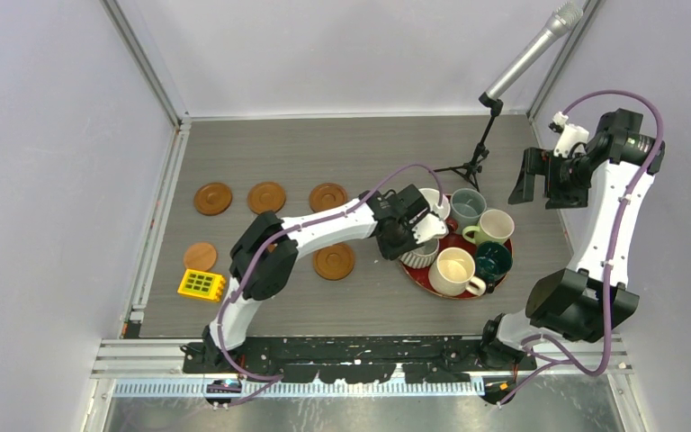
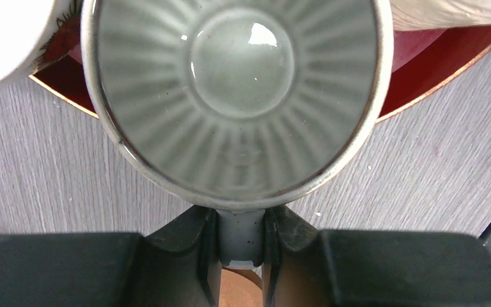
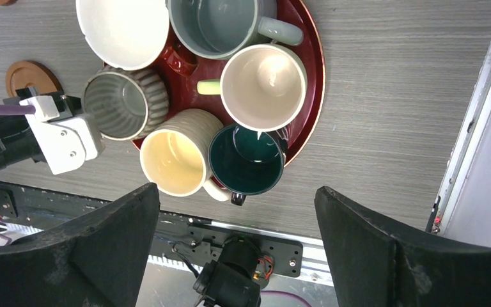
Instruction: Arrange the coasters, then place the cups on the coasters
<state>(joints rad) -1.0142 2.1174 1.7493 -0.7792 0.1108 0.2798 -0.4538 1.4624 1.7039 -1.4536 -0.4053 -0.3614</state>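
Grey tabletop [image 1: 369,310]; ribbed mug [image 2: 236,96], handle half hidden between left fingers [image 2: 182,252].

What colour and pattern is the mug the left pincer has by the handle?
The mug is grey-white with radial ribs; clearest in the left wrist view.

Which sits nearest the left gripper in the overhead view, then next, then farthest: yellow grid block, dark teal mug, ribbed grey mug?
From the left gripper:
1. ribbed grey mug, at the tray's left edge, handle pinched in the jaws
2. dark teal mug, on the tray's right side
3. yellow grid block, far off to the left
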